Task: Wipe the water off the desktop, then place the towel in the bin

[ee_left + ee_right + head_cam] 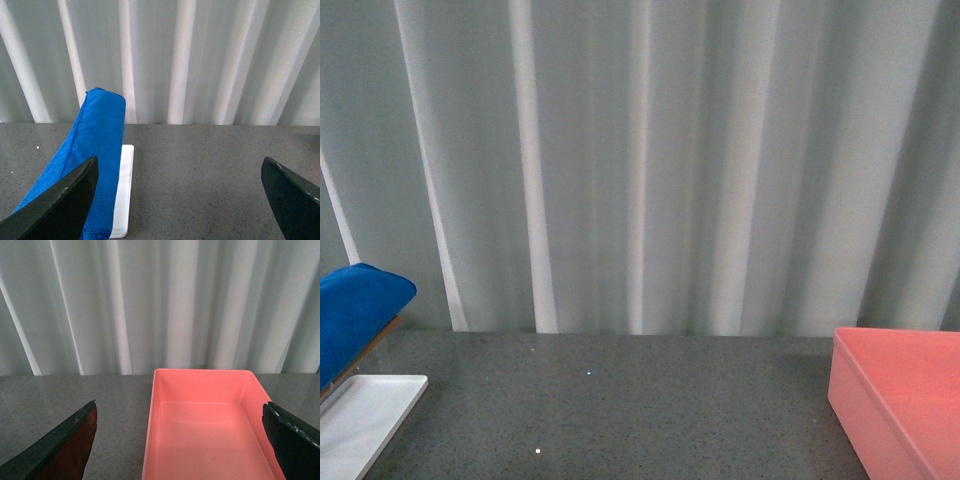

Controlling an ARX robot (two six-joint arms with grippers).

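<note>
Black fingers fill the lower corners of the left wrist view, and the left gripper is spread wide, holding nothing. It's the same over on the right wrist view: the right gripper is splayed open and empty, looking straight into the bin. Neither arm shows in the front view.

Now the towel. It's draped in a long blue fold over a raised brown bar, sloping down over the white tray at the far left of the desktop. The bin sits at the far right, well apart from it, and pale curtains hang behind.

By my read, the job hasn't started and the step in hand is fetching that towel. The left arm is the natural choice, since one finger already sits just beside the cloth.

To do it well, the arm should swing left until the fold lies between the fingers. It should bite across the thick rounded top edge, not the loose side, then lift up and clear of the bar before travelling. The cloth is floppy, so a shallow pinch may slip or drag the tray along.

As for the water, I can't make out a puddle. Only two tiny bright glints show on the dark stone, so the wipe target needs confirming.
</note>
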